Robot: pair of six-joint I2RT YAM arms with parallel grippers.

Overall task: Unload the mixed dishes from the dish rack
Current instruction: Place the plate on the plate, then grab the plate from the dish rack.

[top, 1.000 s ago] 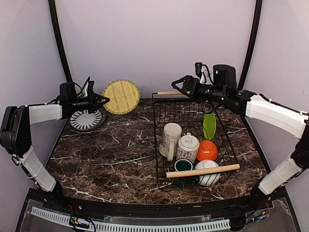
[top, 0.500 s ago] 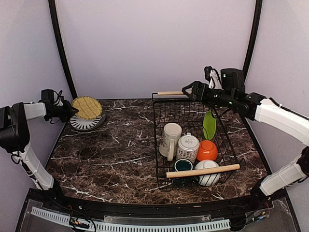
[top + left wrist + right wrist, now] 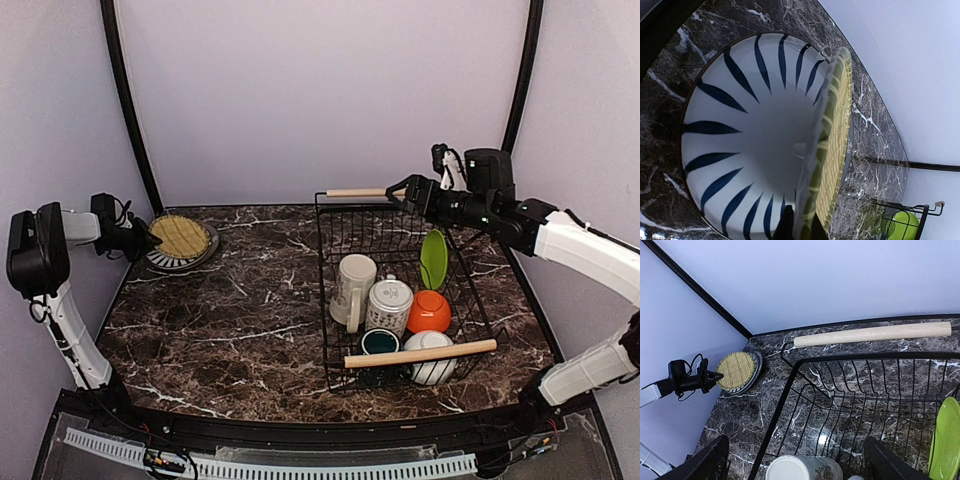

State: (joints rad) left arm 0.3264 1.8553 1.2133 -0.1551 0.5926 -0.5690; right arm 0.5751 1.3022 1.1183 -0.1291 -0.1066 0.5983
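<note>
LEFT STACK GROWS: At the frame's upper left, my left tool (image 3: 148,240), clamped tight on the rim of the yellow woven-pattern plate (image 3: 182,235), has swung it from upright to nearly flat over the radial-patterned plate (image 3: 192,263) on the counter (image 3: 230,320), so that dish looks all but stacked. My right tool (image 3: 398,188), spread wide and empty, has shifted right above the far handle (image 3: 355,192) of the dish rack (image 3: 326,300), where the lime-green plate (image 3: 433,260) waits.

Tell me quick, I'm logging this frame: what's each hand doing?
Left hand: closed on the yellow woven plate.
Right hand: open, empty.
</note>
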